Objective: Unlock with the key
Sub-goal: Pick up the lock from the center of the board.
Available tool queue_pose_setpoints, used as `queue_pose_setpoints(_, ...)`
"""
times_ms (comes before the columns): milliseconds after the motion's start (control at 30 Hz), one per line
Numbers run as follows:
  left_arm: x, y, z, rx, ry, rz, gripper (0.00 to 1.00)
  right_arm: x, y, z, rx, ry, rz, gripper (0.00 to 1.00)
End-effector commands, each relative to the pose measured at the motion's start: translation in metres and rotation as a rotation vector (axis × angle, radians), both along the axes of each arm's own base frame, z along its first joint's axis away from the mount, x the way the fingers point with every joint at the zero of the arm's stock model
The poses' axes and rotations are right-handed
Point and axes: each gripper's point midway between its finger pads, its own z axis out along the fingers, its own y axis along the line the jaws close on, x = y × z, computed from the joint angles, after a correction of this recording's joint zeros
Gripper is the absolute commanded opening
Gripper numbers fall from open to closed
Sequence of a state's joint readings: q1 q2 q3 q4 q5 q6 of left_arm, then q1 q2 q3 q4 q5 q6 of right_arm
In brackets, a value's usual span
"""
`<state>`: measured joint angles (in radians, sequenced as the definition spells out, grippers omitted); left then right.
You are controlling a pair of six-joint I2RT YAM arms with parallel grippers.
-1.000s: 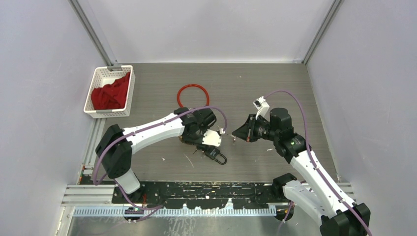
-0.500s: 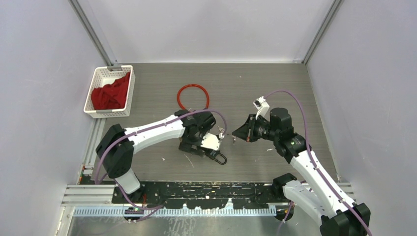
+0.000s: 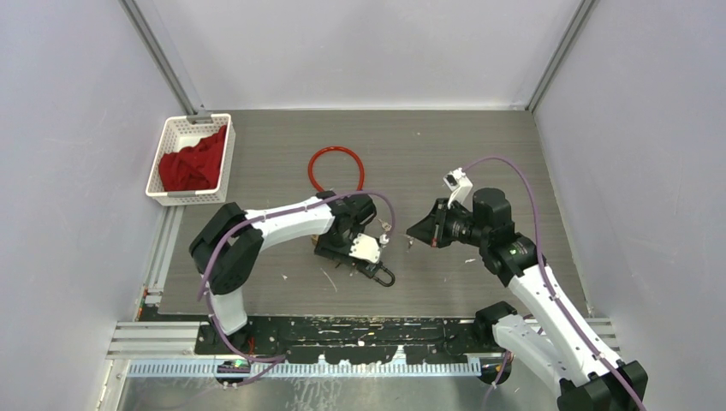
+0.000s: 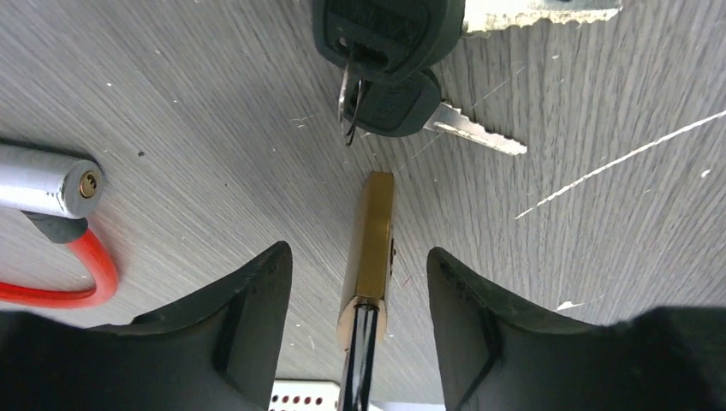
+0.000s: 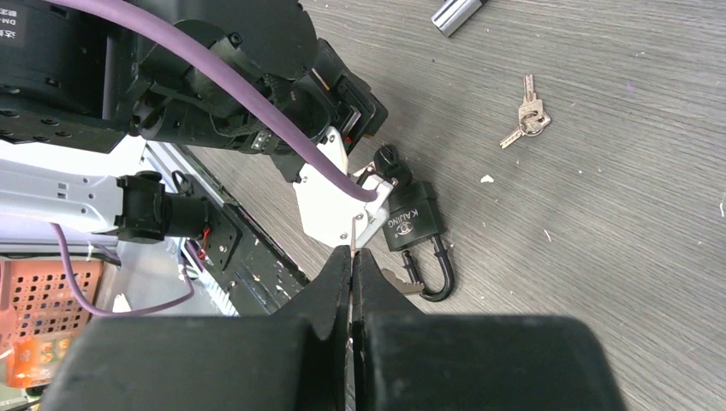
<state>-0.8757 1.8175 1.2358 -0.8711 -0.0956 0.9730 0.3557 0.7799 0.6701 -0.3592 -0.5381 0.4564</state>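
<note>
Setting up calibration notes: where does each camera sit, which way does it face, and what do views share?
Top external: above, behind the bases, facing down on the table; left arm and right arm show.
Left wrist: faces down past its open left gripper onto a brass padlock.
Right wrist: faces the left arm past its shut right gripper.
All share the table.

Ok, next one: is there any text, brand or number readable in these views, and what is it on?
"KAIJING": white lettering with a small logo on the black padlock, seen from the right wrist.
White print on the left arm, at the top left corner of that view: too small to read.
Nothing readable in the top or left wrist views.
</note>
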Motion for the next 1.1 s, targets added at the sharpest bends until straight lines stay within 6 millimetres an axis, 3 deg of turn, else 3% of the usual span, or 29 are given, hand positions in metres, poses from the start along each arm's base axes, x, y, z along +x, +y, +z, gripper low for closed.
queue_pose_setpoints(0,0.007,-0.009,0.005,-0.02,-0.02,-0.023,0.56,0.005,-0.004,0.027,0.004,-0.097,-0.016,0.01)
queue_pose_setpoints(200,0.009,-0.003,0.002,0.026,-0.047,-0.041,0.32,0.004,-0.006,0.025,0.0,-0.1,-0.021,0.01)
queue_pose_setpoints(433,0.01,0.005,0.0,0.079,-0.097,-0.075,0.25,0.004,-0.006,0.029,0.005,-0.109,-0.018,0.01)
queue_pose_setpoints(533,0.016,0.001,0.001,0.085,-0.137,-0.083,0.01,0.004,-0.005,0.031,0.006,-0.113,-0.016,0.01)
queue_pose_setpoints(600,0.016,-0.002,0.007,0.069,-0.137,-0.065,0.0,0.005,-0.006,0.034,0.006,-0.12,-0.018,0.01)
queue_pose_setpoints(700,0.008,-0.01,0.029,-0.005,-0.08,0.002,0.0,0.007,-0.006,0.039,0.0,-0.133,-0.021,0.01)
queue_pose_setpoints(833,0.004,-0.022,0.077,-0.195,0.016,0.151,0.0,0.01,-0.006,0.051,0.015,-0.163,-0.028,0.01)
queue_pose_setpoints(1067,0.001,-0.018,0.184,-0.672,0.329,0.465,0.0,0.017,0.009,0.075,0.094,-0.213,0.029,0.01)
